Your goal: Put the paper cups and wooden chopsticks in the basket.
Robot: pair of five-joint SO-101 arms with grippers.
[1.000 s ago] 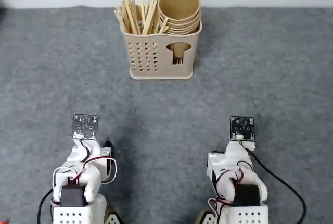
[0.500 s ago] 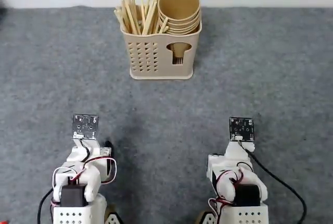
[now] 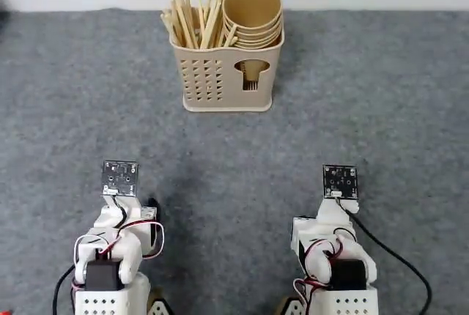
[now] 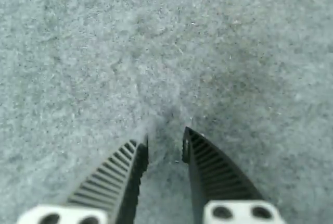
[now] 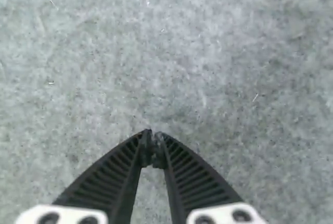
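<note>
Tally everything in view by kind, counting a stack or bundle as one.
Beige perforated plastic basket: 1
Stack of tan paper cups: 1
Bundle of pale wooden chopsticks: 1
Grey felt mat: 1
Black ribbed robot hands: 2, left hand and right hand
Total: 6

Far ahead of the left pincer and the right pincer, the chopsticks are cut off at their upper ends by the high view's top edge. Their lower parts are hidden inside the basket. The lower walls of the stacked cups are hidden by the basket's wall, so their number cannot be told. The left arm and right arm are cut off at the base by the bottom edge. In the wrist views, each pincer is cut off behind its fingers.
</note>
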